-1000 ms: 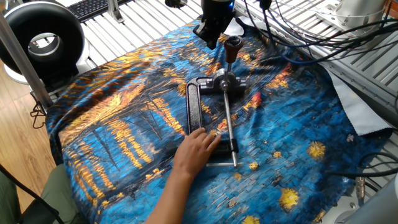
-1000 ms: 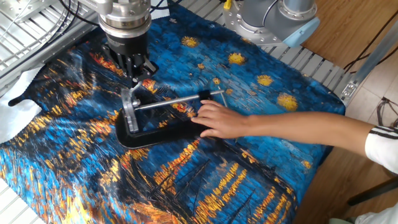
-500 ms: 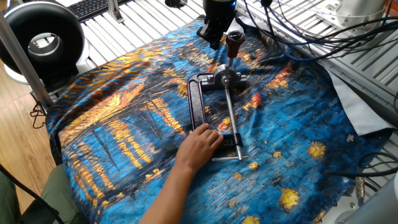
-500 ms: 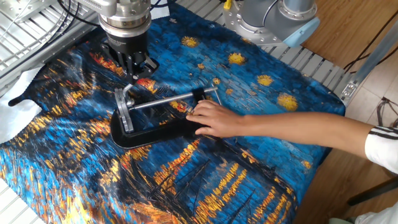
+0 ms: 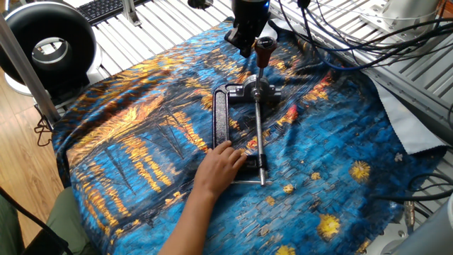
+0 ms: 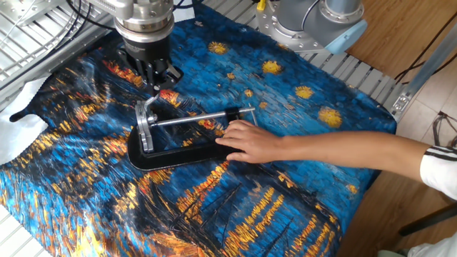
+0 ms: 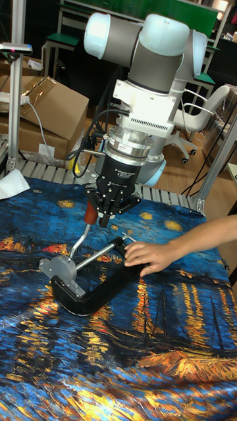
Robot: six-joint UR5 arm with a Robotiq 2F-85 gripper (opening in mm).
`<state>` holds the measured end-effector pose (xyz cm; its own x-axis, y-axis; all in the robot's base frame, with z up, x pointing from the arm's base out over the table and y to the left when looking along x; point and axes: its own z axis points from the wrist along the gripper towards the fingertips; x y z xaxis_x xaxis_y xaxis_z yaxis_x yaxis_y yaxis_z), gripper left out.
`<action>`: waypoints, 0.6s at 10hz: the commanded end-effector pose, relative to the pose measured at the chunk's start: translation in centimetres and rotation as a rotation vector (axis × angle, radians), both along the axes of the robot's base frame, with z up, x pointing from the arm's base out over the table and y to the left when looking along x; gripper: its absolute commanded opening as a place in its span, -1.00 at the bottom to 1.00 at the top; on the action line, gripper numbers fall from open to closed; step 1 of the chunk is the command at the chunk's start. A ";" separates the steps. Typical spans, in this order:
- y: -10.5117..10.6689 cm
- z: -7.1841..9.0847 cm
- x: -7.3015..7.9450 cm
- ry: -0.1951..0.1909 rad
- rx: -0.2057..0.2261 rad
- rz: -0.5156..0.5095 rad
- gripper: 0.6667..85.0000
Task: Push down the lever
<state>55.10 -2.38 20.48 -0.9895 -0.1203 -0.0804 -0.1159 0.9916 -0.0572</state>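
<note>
The lever is a short metal arm with a reddish-brown knob [image 5: 264,48] [image 7: 91,212], standing tilted up from the silvery head [image 5: 256,92] [image 6: 146,127] [image 7: 58,268] of a black clamp [image 5: 221,120] [image 6: 175,155] [image 7: 99,293] that lies flat on the cloth. My gripper [image 5: 244,41] [image 6: 156,75] [image 7: 106,217] hangs right beside the knob at about its height. Its fingers are together with nothing between them. I cannot tell whether it touches the knob. In the other fixed view the metal arm peeks out just under the fingers, the knob hidden.
A person's hand [image 5: 223,164] [image 6: 250,140] [image 7: 150,255] presses on the clamp's far end, beside the long silver rod [image 5: 259,134] [image 6: 196,119]. A blue and orange painted cloth [image 5: 141,142] covers the table. Cables [image 5: 340,42] trail behind the arm.
The hand has shifted and turned the clamp slightly on the cloth, swinging the rod's end. The gripper stays beside the knob, almost unmoved.
</note>
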 end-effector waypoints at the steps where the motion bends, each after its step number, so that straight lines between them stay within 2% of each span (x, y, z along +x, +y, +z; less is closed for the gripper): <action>1: 0.5 0.2 0.8 -0.031 0.025 -0.025 -0.99; 3: 0.3 0.3 1.5 -0.059 0.016 -0.022 -0.99; 4: 1.1 0.4 2.2 -0.086 0.047 -0.023 -0.99; 6: 1.1 0.4 2.3 -0.089 0.050 -0.035 -0.99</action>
<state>56.63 -1.89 20.65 -0.9852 -0.0968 -0.1415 -0.0917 0.9949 -0.0420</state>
